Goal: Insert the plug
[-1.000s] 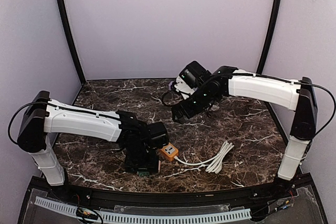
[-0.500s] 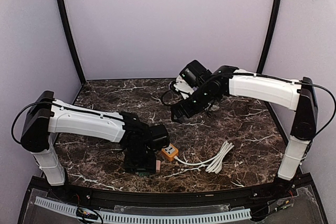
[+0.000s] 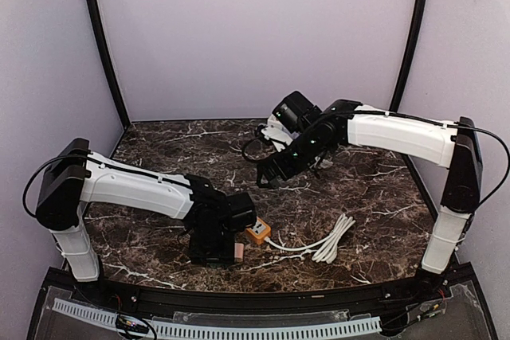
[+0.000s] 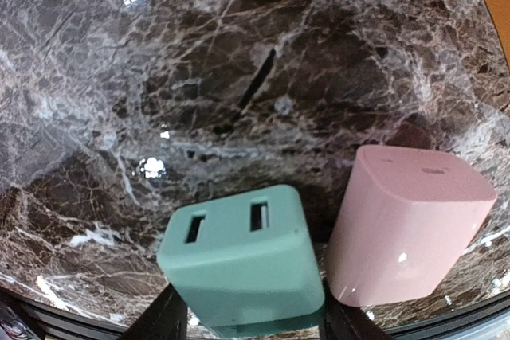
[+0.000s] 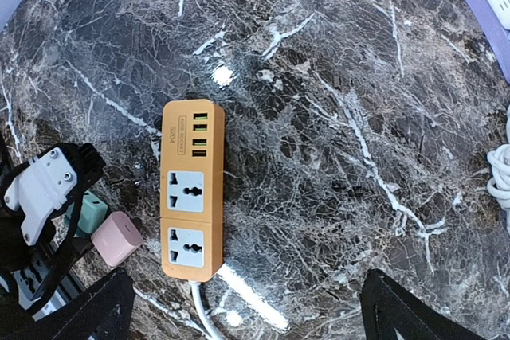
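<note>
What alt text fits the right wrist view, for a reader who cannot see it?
An orange power strip with two sockets and USB ports lies on a dark marble table, seen from above between the right end effector's wide-open fingers. At lower left, a green plug and a pink plug sit beside the left arm.

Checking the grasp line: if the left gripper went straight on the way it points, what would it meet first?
The green charger, sitting between the left gripper's jaws on the marble table; the pink charger stands beside it, outside them. Depth is hard to judge.
</note>
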Motion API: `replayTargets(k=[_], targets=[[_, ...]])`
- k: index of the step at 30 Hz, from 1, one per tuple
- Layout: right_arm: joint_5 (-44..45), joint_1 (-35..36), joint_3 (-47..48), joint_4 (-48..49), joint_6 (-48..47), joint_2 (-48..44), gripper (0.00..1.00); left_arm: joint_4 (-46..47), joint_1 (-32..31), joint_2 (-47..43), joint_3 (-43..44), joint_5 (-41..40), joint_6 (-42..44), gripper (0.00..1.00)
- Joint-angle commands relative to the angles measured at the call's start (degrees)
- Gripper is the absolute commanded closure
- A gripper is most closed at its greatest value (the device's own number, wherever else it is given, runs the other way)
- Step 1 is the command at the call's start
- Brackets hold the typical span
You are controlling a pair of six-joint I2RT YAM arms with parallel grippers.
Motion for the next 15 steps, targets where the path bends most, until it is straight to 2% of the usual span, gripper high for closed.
replayTargets(k=[1, 5, 9, 15], targets=[[-2.99, -0.60, 0.44, 1.19, -0.55, 0.79, 0.01, 2.16, 0.61, 0.39, -1.84, -0.73, -0.84, 0.45], [-4.26, -1.01, 0.62, 1.35, -0.61, 1.17, 0.01, 4.19, 0.80, 0.47, -2.27, -3.12, 0.53, 0.49], [-5.21, -1.83, 0.10, 1.55, -0.69, 0.77, 0.01, 6.15, 1.38, 0.35, -3.67, -4.86, 2.75, 0.58], [-6.03, -3.38, -0.98, 1.96, -0.88, -0.74, 0.01, 2.42, 2.29, 0.28, -3.08, -7.02, 9.09, 0.63]])
